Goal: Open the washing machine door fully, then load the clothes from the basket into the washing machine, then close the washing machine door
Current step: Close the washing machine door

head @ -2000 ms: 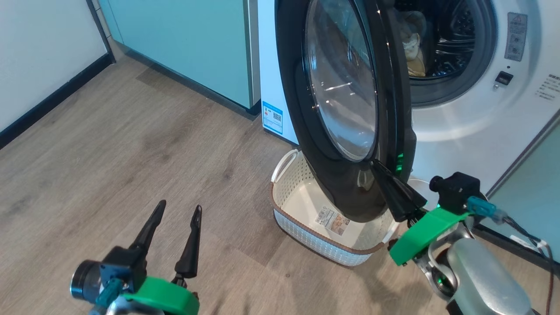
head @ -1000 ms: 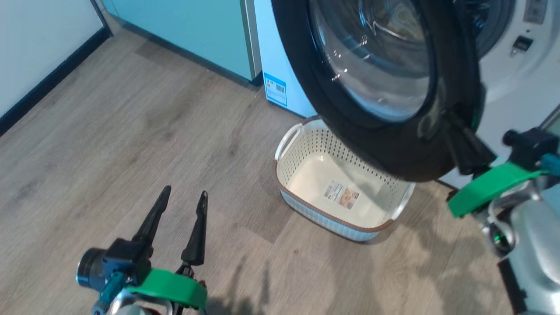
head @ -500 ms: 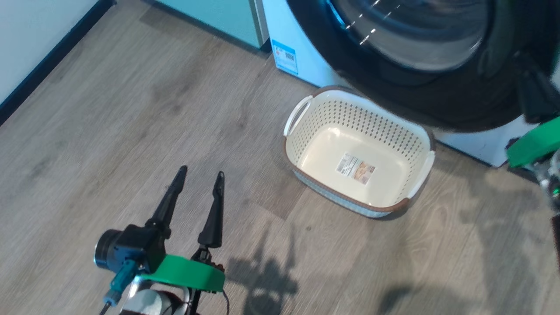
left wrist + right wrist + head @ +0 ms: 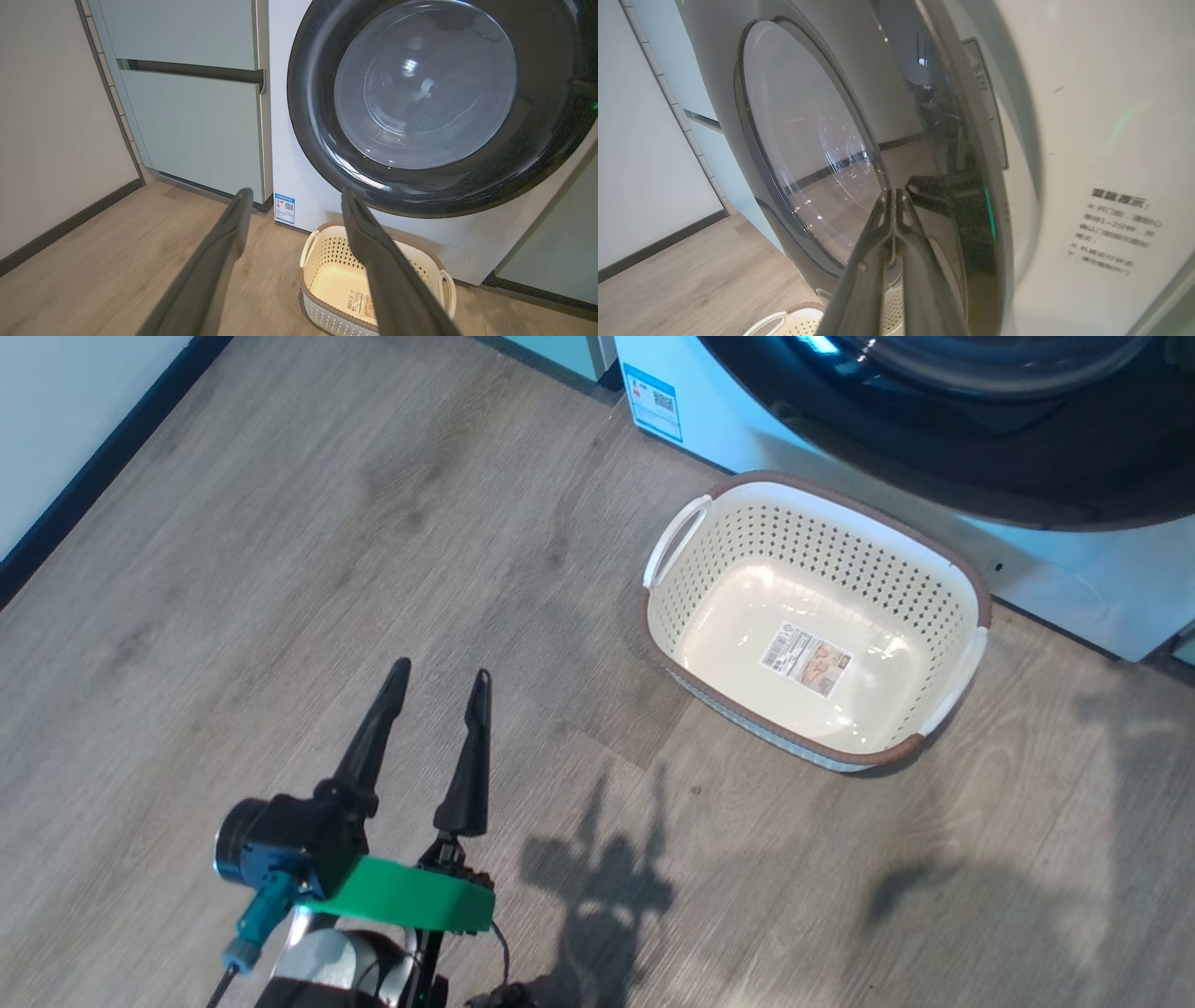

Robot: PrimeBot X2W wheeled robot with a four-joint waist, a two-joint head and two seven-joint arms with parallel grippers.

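Note:
The basket (image 4: 812, 555) stands on the floor below the washing machine door (image 4: 934, 467), holding nothing but the label on its base. The clothes are out of view. In the left wrist view the door (image 4: 310, 93) lies nearly flat against the white washing machine (image 4: 280, 140), above the basket (image 4: 331, 254). My left gripper (image 4: 441, 670) hovers open and empty over the floor, left of the basket; its fingers (image 4: 296, 193) point toward the machine. My right gripper (image 4: 893, 195) is shut on nothing, its tips against the door (image 4: 808, 140) near the rim beside the machine's front (image 4: 1087, 140).
Pale teal cabinets (image 4: 196, 126) stand left of the machine, with a white wall and dark skirting (image 4: 84, 476) further left. Wood floor (image 4: 280, 569) stretches between the wall and the basket. A blue label (image 4: 653, 399) is low on the machine's corner.
The door has swung from wide open to almost against the machine, with my shut right gripper at its edge. The head camera has tilted down. My left gripper stays open.

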